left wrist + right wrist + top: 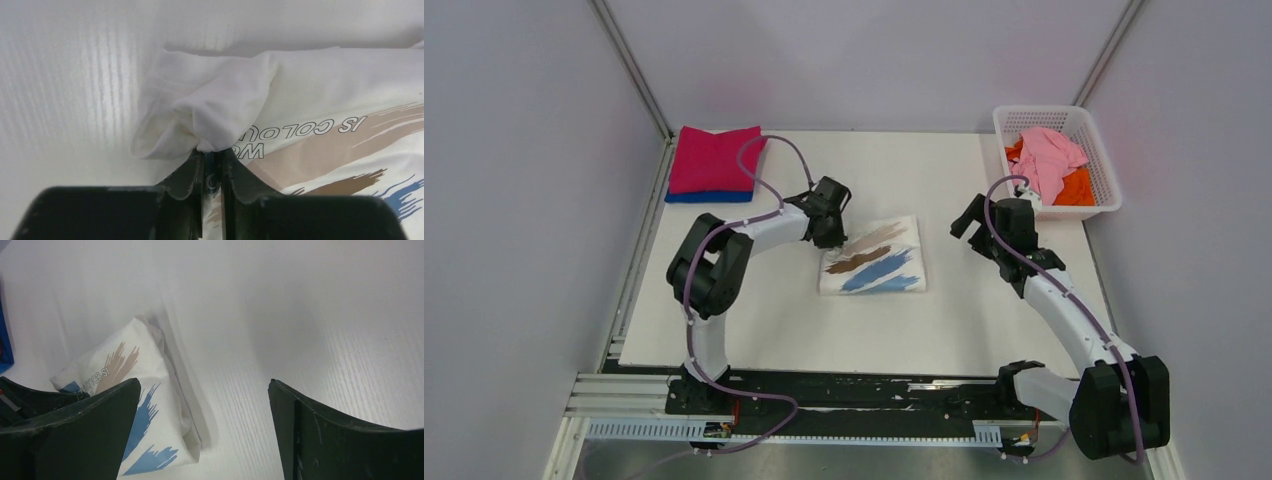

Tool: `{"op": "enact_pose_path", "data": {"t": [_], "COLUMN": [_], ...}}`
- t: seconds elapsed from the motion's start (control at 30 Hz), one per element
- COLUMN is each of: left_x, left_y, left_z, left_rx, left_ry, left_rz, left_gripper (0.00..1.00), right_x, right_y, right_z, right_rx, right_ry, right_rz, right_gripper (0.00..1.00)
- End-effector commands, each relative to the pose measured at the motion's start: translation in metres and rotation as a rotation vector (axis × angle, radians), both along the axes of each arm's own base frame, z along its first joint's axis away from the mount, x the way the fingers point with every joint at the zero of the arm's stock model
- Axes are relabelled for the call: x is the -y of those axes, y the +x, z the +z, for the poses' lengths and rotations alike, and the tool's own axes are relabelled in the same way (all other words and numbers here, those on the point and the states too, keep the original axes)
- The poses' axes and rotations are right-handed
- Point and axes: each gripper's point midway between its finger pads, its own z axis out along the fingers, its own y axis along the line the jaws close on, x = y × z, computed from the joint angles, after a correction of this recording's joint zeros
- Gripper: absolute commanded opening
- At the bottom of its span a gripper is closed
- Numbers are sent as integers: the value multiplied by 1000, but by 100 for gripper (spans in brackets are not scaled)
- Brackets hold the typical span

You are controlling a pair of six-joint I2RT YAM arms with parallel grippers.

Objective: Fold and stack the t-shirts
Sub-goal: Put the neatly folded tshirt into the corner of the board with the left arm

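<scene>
While left jaws clamped the folded white, blue-and-brown-printed cloth t-shirt [874, 262] at its far-left corner, seemingly to carry it stackward, right jaws hung apart.

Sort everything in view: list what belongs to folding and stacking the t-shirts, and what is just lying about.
Job: printed white t-shirt, pinched by left gripper; right gripper, open; magenta t-shirt on blue t-shirt; pale pink t-shirt and orange t-shirt in the white basket.
Just there: white basket; table.
</scene>
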Motion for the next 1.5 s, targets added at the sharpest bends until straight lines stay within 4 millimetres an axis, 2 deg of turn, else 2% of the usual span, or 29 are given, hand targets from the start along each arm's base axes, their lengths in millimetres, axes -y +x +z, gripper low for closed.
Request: {"op": "enact_pose_path", "data": {"t": [0.0,0.03,0.07,0.1,0.13,0.17,0.27,0.4,0.57,0.73,0.83,0.93,1.17,1.47], "left_x": [-3,-11,-18,-32,-34,-47,-66,-106,-142,-186,-201,-219,-242,-246], "left_y": [1,-1,13,17,28,34,61,99,144,187,211,230,249,241], "left_z": [-17,-18,-6,0,14,23,59,92,114,148,164,168,193,245], "left_rx": [-33,-52,2,21,63,94,200,321,367,488,535,549,601,647], "left_ry": [160,217,270,348,381,454,605,811,821,918,946,974,971,1031], "left_rz": [-4,3,22,45,38,56,33,92,108,159,133,129,123,63], "left_gripper": [2,0,0,0,0,0,0,0,0,0,0,0,0,0], "right_x": [13,14,15,16,16,15,15,13,10,12,13,16,17,19], "right_y": [0,0,1,0,1,1,2,5,8,12,13,15,21,24], "right_z": [10,11,12,12,13,14,14,13,10,8,4,-1,-10,-9], "right_rx": [53,58,64,66,73,80,91,108,130,137,128,116,91,93], "right_ry": [-38,-42,-45,-49,-51,-53,-61,-62,-63,-88,-98,-116,-132,-144], "right_rz": [-30,-31,-34,-34,-33,-28,-16,1,20,23,25,15,9,4], "right_gripper": [100,100,100,100,100,100,100,100,100,100,100,100,100,100]}}
